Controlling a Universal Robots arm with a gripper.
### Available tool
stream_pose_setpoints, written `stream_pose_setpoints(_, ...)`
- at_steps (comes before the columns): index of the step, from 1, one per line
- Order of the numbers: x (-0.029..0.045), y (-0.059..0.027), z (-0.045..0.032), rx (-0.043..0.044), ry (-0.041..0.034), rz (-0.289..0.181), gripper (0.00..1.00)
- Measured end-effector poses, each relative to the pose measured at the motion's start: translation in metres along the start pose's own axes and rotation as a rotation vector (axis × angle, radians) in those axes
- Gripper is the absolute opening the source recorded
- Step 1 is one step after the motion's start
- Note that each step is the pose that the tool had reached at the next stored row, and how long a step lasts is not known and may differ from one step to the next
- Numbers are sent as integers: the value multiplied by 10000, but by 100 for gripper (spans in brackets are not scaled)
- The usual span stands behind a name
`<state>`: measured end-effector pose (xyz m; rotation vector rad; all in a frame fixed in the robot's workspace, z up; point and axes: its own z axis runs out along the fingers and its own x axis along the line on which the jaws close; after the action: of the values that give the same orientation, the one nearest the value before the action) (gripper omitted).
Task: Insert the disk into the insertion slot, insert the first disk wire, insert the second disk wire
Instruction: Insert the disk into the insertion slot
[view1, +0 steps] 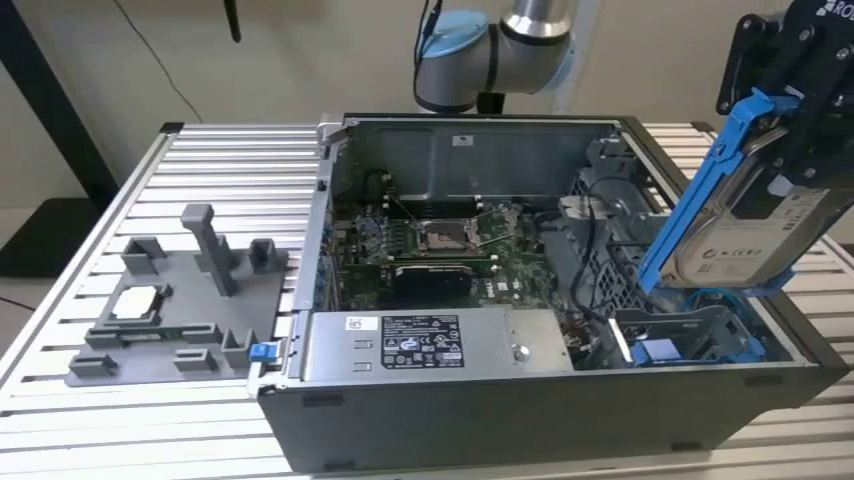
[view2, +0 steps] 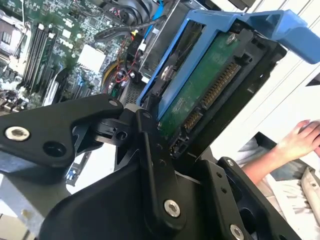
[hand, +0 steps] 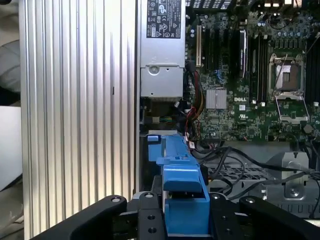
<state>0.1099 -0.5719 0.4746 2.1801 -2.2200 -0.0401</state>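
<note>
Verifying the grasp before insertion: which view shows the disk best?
The exterior view: the whole disk, label side and blue carrier, tilted above the computer case on the exterior view's right. The second wrist view shows its green circuit board and connector up close; the first wrist view shows the carrier's blue end clamped in the gripper.

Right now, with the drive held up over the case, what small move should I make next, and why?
The gripper is shut on the silver-grey hard drive in its bright blue plastic carrier, which is tilted. Its lower end is just above the blue-lined drive bay on the exterior view's right and is not yet seated. So probably a slow descent along the drive's own tilt.
</note>
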Motion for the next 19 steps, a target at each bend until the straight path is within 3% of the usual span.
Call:
stream_pose_setpoints(8, 0, -2, 60, 0, -2, 0, 0)
stream_pose_setpoints(19, 0, -3, 78, 0, -3, -1, 0)
